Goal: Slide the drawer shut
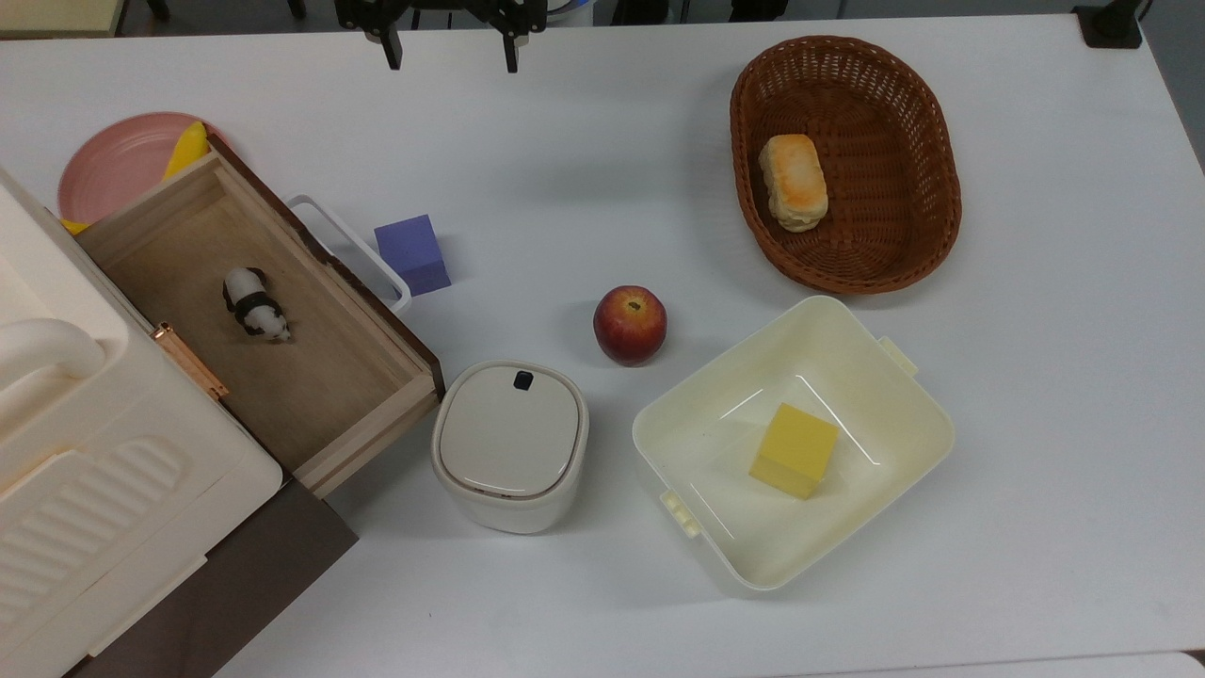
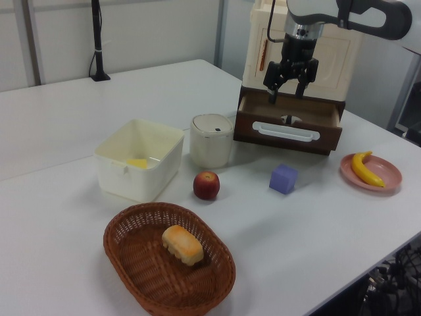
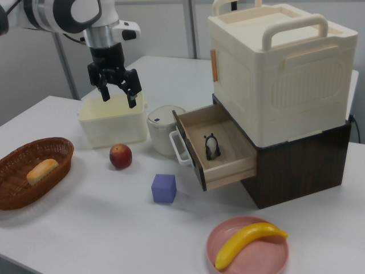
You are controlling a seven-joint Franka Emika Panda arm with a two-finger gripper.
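The drawer (image 1: 320,377) stands pulled out of the dark brown cabinet at the top view's left. It is light wood inside, with a dark front panel (image 2: 289,136) and a white loop handle (image 1: 353,250). A small panda figure (image 1: 254,303) lies in it. My gripper (image 1: 449,58) hangs open and empty high above the table, at the top view's upper edge, well clear of the handle. In the left view the gripper (image 2: 285,93) shows above the open drawer. In the right view the gripper (image 3: 118,98) hovers in front of the cream tub, left of the drawer (image 3: 228,165).
A purple cube (image 1: 412,254) sits just off the handle. A lidded cream container (image 1: 510,443) stands at the drawer's corner. An apple (image 1: 629,324), a cream tub (image 1: 821,305) holding a yellow block and a wicker basket (image 1: 944,155) with bread lie further right. A pink plate (image 1: 113,169) with a banana sits beside the cabinet.
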